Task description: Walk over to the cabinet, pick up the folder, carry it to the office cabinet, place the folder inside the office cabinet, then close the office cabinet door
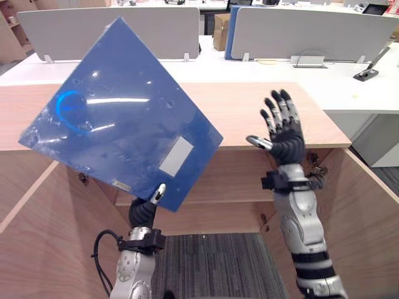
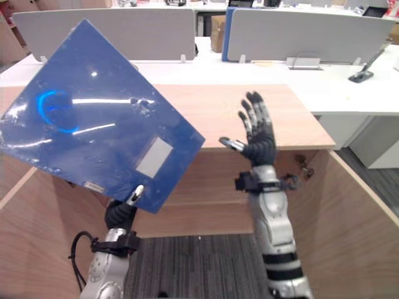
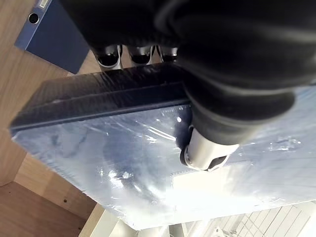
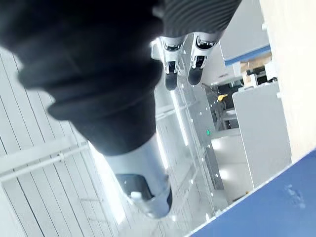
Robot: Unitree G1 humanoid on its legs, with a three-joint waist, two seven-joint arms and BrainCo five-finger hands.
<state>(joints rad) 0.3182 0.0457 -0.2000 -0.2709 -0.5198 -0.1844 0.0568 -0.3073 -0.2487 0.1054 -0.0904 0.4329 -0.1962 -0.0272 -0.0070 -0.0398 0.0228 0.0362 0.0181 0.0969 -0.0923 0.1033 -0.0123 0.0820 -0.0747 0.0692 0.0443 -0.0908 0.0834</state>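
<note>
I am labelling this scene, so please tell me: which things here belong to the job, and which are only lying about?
Job: blue folder, gripped by the left hand; right hand, open and raised; office cabinet, standing open.
Lying about: cardboard box; grey desk screens; black desk tool.

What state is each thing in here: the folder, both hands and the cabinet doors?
folder: in the air, tilted, held at its lower corner
left hand: shut on the folder, thumb on its front face
right hand: open, fingers spread, raised, holding nothing
office cabinet: both doors swung open, left door and right door
</note>
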